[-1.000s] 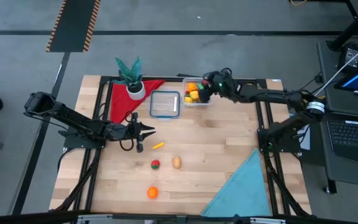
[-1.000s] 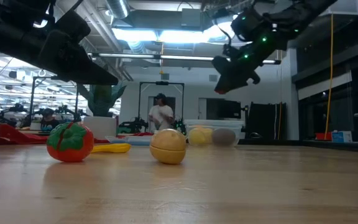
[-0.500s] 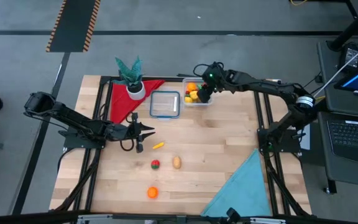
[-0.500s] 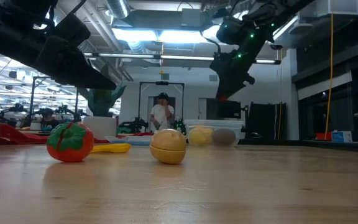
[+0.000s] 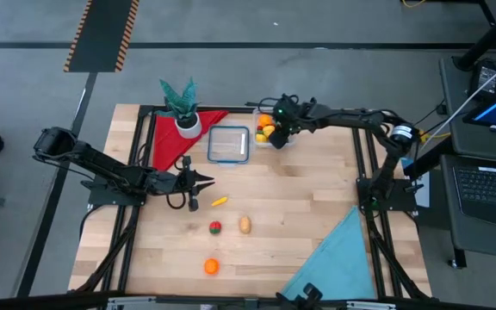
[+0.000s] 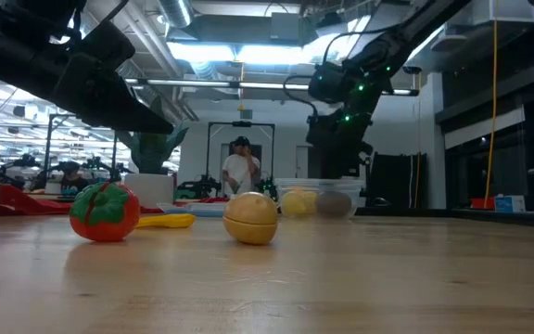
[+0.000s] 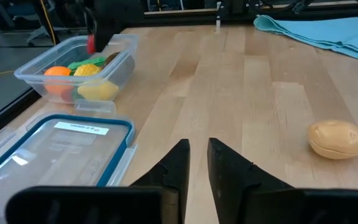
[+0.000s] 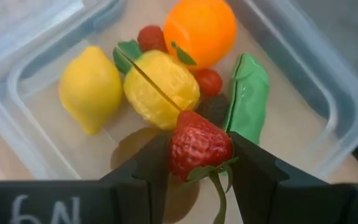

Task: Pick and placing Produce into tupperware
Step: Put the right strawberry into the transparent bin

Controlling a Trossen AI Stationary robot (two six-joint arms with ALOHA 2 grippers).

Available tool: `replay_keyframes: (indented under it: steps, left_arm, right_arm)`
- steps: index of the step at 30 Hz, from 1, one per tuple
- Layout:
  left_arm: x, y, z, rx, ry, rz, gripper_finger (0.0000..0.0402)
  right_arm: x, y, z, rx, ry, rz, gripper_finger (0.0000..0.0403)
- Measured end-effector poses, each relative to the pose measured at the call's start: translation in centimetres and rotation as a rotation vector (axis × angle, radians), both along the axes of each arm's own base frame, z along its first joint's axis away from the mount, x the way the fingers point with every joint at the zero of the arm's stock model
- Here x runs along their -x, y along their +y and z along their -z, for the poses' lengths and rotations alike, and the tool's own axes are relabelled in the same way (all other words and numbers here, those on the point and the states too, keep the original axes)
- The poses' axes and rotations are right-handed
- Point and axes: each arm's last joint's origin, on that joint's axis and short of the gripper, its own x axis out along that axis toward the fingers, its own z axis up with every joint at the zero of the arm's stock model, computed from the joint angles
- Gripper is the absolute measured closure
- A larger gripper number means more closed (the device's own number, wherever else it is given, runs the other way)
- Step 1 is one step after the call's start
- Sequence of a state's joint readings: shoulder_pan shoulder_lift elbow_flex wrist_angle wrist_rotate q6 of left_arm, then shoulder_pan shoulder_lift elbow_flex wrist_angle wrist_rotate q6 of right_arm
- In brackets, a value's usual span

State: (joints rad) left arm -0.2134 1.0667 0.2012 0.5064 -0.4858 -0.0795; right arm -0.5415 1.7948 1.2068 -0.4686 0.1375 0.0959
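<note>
Right gripper point(image 8: 199, 163): over the tupperware point(image 5: 272, 129), fingers clamped on a toy strawberry point(image 8: 199, 146).
Tub contents: orange point(image 8: 199, 30), lemon point(image 8: 91, 88), green pod point(image 8: 247, 94).
Left gripper point(image 7: 197, 163): low near the lid point(image 5: 228, 144), fingers nearly closed, empty.
Loose on table: potato point(image 5: 244, 225), tomato point(image 5: 215, 227), orange point(image 5: 211, 267).
</note>
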Motion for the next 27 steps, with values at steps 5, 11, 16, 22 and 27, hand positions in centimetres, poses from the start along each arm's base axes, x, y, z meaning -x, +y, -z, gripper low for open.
replay_keyframes:
  steps: [5,11,16,22,27]
  left_arm:
    - [0.0,0.0,0.0,0.0,0.0,0.0,0.0359]
    - [0.0,0.0,0.0,0.0,0.0,0.0,0.0367]
    - [0.0,0.0,0.0,0.0,0.0,0.0,0.0371]
    - [0.0,0.0,0.01,-0.002,0.002,0.0,0.0372]
    - [0.04,0.01,0.11,-0.004,0.013,0.001,0.0361]
  right_arm:
    - [-0.29,-0.18,1.09,-0.012,0.021,0.0,0.0256]
    - [-0.47,-0.29,1.0,0.001,0.001,0.0,0.0235]
    - [-0.76,-0.47,0.76,0.046,-0.012,-0.05,0.023]
    - [-0.92,-0.56,0.63,0.035,-0.056,0.002,0.0228]
    - [-0.88,-0.54,0.66,0.031,-0.052,0.005,0.0227]
